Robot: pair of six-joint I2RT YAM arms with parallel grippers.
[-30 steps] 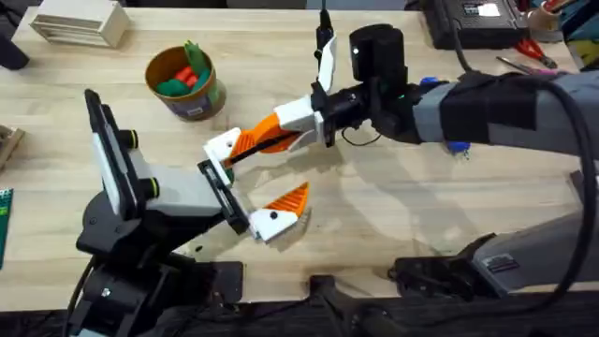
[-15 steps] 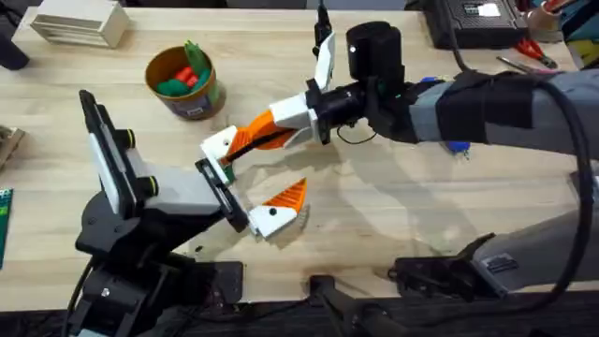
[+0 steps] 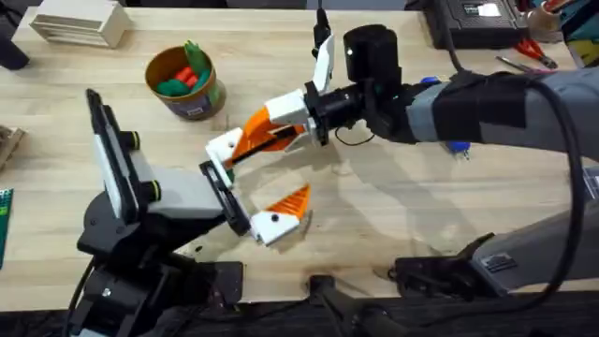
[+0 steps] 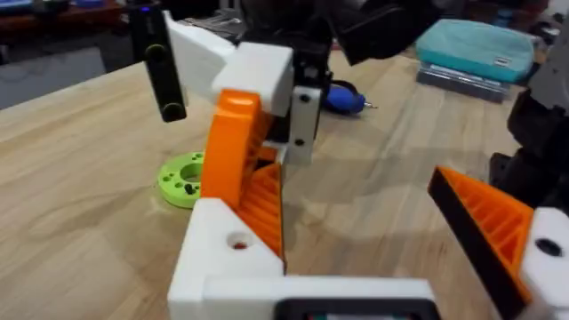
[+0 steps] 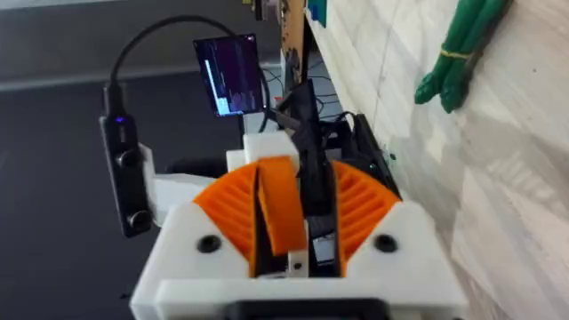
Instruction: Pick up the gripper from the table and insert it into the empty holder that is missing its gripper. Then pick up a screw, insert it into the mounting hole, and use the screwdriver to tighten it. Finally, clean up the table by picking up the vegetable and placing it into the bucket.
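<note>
Orange gripper (image 3: 259,130): ribbed plastic wedge near table centre, long axis running roughly 2 o'clock to 8 o'clock in the overhead view, lower end meeting the plain white holder (image 3: 223,145). In the left wrist view the gripper (image 4: 233,149) stands nearly upright directly over the holder (image 4: 229,252), touching it.

Right gripper (image 3: 281,124): fingers around the orange wedge; the right wrist view shows the wedge (image 5: 282,212) edge-on, between the two ribbed orange pads (image 5: 360,209), a gap visible before the right-hand pad.

Left gripper (image 3: 251,185): spread wide, nothing between its fingers; one is the bare holder block, the other white with an orange ribbed tip (image 3: 289,202) at about 5 o'clock from the wedge.

Bucket (image 3: 185,82): round, yellow-brown wall, at 10 o'clock from the wedge, toy vegetables inside. Lime-green ring disc (image 4: 186,179) lies flat on the pale wood table (image 3: 402,206). Blue screwdriver (image 4: 348,98) lies beyond the wedge.
</note>
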